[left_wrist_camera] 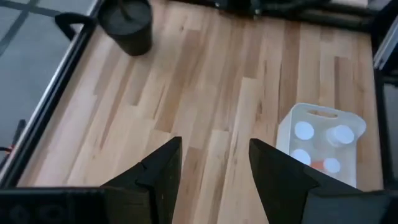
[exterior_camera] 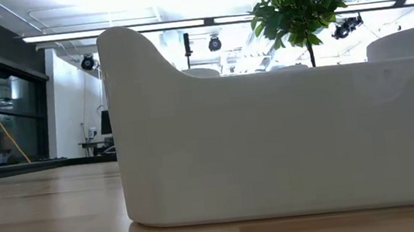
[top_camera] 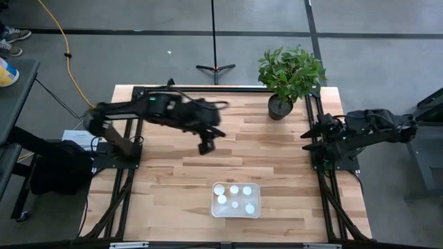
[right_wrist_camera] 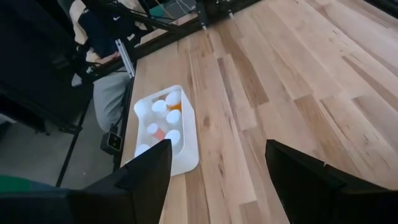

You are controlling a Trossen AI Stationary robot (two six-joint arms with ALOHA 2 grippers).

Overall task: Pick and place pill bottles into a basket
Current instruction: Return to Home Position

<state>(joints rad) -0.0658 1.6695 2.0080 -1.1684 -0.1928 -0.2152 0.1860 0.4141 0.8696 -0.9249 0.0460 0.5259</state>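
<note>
All 6 tiny round white-capped pill bottles (top_camera: 234, 190) sit in the shallow translucent white plastic tray (top_camera: 216, 209) at the table's 6 o'clock. Nothing's left to carry, so the left gripper (top_camera: 205, 146) hangs spread & empty near centre. The right gripper (right_wrist_camera: 217, 143) is likewise spread (parked at the 3 o'clock edge).

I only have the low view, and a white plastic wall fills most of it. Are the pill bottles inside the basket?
Observer: Yes. The high view shows six white-capped pill bottles standing inside the basket.
Operator: Is either tool above it?
Observer: No. The left tool hangs over bare wood, between the basket and the table's far edge.
Operator: Is it carrying anything?
Observer: No. In the left wrist view its fingers are apart with only wood between them.
Operator: And the right one?
Observer: The right tool sits open at the table's right edge, near the potted plant.
</note>
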